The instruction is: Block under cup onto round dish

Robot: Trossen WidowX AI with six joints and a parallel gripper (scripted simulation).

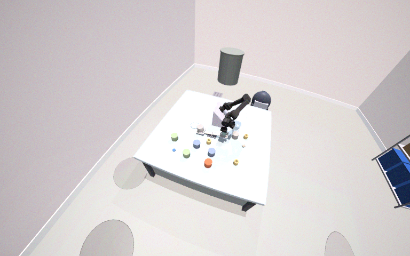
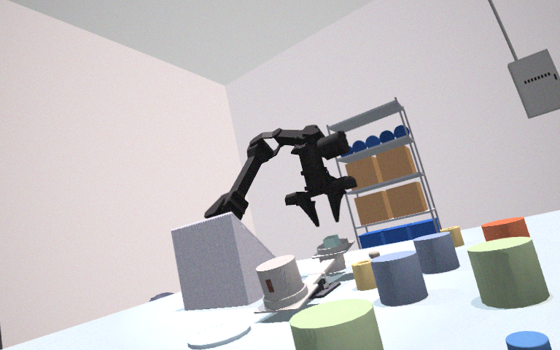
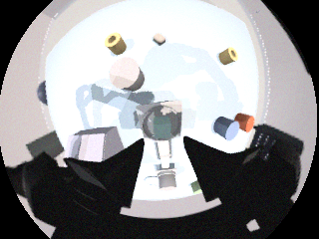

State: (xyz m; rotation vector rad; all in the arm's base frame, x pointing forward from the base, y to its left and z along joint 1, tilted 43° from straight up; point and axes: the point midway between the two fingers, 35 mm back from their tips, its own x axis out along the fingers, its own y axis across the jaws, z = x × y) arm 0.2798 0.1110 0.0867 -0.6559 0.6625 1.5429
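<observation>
A teal block [image 2: 331,241] [image 3: 162,131] sits uncovered in the ring on the raised end of the balance [image 2: 319,271]. One pinkish-grey cup [image 1: 200,128] [image 2: 280,275] [image 3: 166,180] stands on the balance's other, lower end, with a dark red mark on its side. The matching cup [image 1: 235,135] [image 3: 125,74] stands on the table beside the block's end, partly hidden in the exterior view. The round white dish [image 1: 194,125] [image 2: 219,335] lies near the covered end, with no cup over it. My gripper [image 2: 327,224] [image 3: 163,139] is partly open and empty, pointing down above the block.
The arm's grey wedge base [image 2: 210,264] [image 3: 95,144] stands beside the balance. Blue-grey cylinders [image 1: 196,144] [image 2: 399,278], green cylinders [image 1: 174,136] [image 2: 507,272], an orange cylinder [image 1: 208,163] [image 3: 244,121] and yellow rings [image 1: 246,136] [image 3: 228,56] stand around. A small tan object [image 1: 243,145] [image 3: 159,39] lies beyond the loose cup.
</observation>
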